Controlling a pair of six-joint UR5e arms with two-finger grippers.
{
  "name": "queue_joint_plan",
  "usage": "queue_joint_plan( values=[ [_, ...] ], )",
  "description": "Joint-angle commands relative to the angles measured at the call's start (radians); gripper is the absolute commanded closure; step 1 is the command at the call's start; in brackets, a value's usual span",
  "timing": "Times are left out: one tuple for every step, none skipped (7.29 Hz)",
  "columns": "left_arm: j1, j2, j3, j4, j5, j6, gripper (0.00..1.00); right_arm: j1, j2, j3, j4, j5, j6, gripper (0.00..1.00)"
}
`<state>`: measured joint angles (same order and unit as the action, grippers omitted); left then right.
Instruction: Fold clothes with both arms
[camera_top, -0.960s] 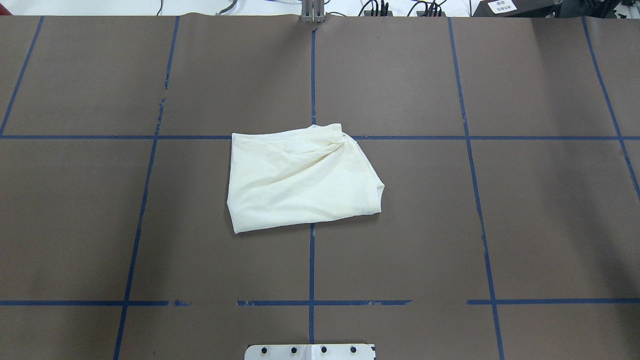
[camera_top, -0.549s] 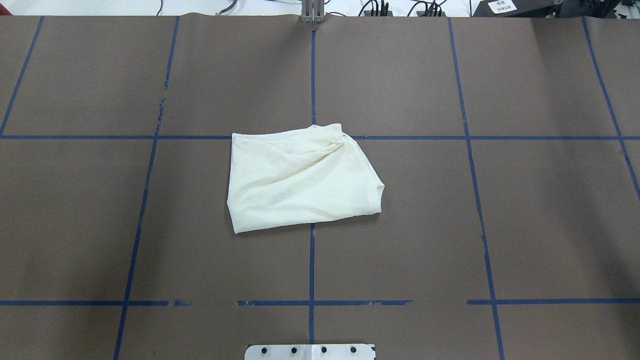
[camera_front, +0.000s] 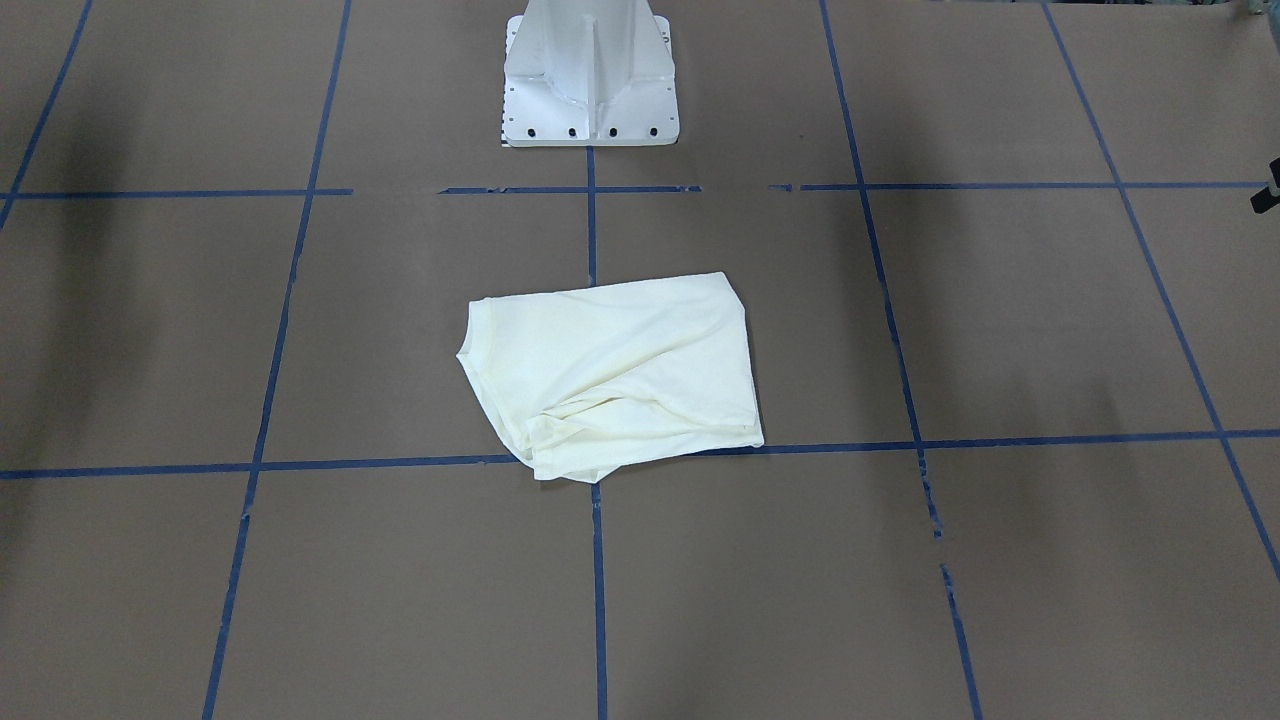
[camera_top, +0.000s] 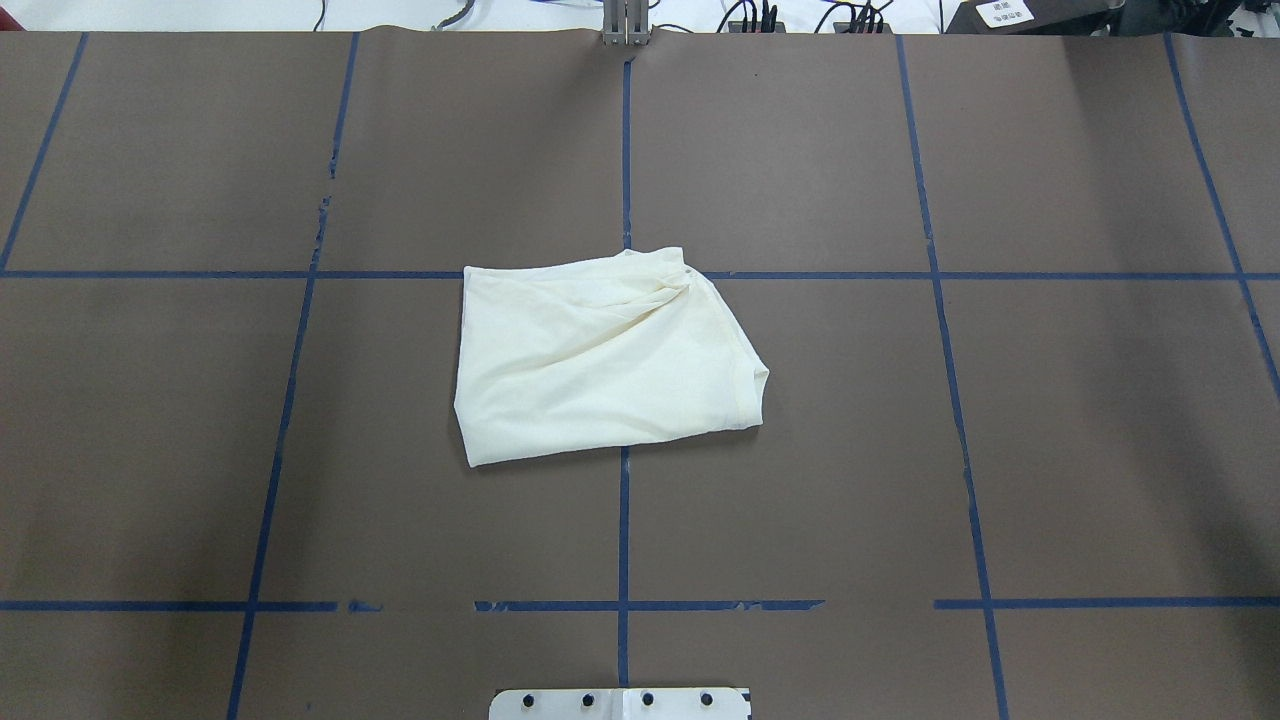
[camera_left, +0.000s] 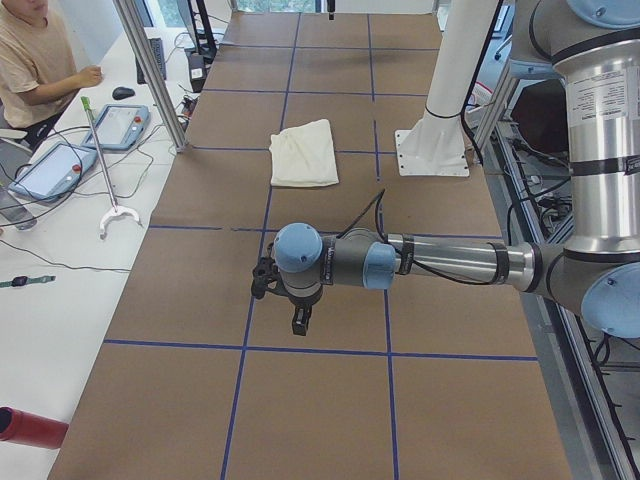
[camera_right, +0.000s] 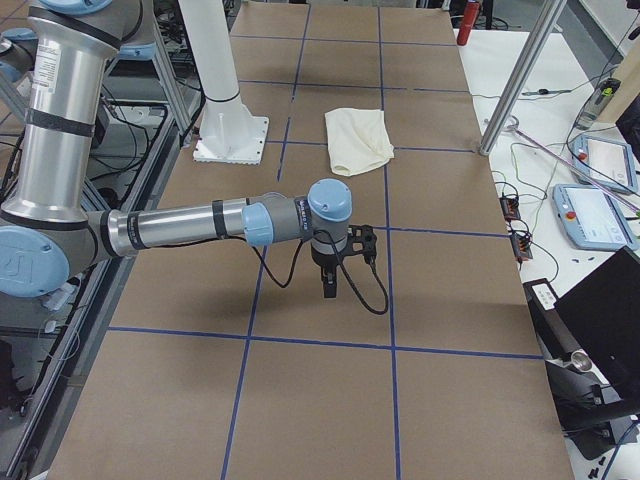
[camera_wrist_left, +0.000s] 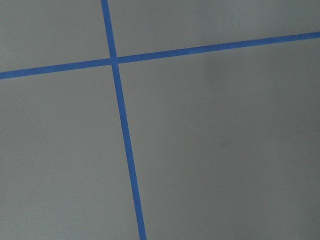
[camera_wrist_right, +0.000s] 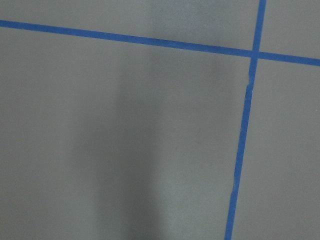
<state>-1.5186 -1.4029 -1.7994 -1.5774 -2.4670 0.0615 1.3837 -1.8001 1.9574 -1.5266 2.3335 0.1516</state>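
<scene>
Cream folded T-shirt (camera_top: 600, 360) lies flat, well apart from the left gripper (camera_left: 298, 322) and the right gripper (camera_right: 328, 288); their opening cannot be told.

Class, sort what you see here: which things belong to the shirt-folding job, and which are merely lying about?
Belong to the job:
- cream T-shirt, folded at the table's centre
- left gripper, well clear of it
- right gripper, also clear

Lying about:
- white pedestal base
- teach pendant
- grabber stick
- red cylinder
</scene>
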Motion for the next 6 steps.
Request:
queue_joint_plan(
  values=[
    [0.0, -0.001, 0.008, -0.001, 0.0, -0.002, 0.0, 0.0, 0.001, 0.003, -0.001, -0.049, -0.001, 0.0],
    [0.0, -0.007, 0.0, -0.001, 0.0, -0.002, 0.0, 0.0, -0.002, 0.0, -0.003, -0.049, -0.001, 0.0],
    [0.0, -0.011, -0.001, -0.001, 0.0, -0.002, 0.0, 0.0, -0.005, 0.0, 0.0, -0.049, 0.0, 0.0],
    [0.0, -0.007, 0.005, -0.003, 0.002, -0.002, 0.0, 0.0, -0.008, 0.0, 0.0, -0.037, 0.0, 0.0],
    [0.0, -0.01, -0.007, -0.003, 0.0, -0.002, 0.0, 0.0, -0.01, 0.0, 0.002, -0.036, 0.002, 0.0],
    [0.0, -0.022, -0.008, -0.003, 0.0, -0.002, 0.0, 0.0, -0.01, 0.0, 0.002, -0.036, 0.002, 0.0]
  ],
)
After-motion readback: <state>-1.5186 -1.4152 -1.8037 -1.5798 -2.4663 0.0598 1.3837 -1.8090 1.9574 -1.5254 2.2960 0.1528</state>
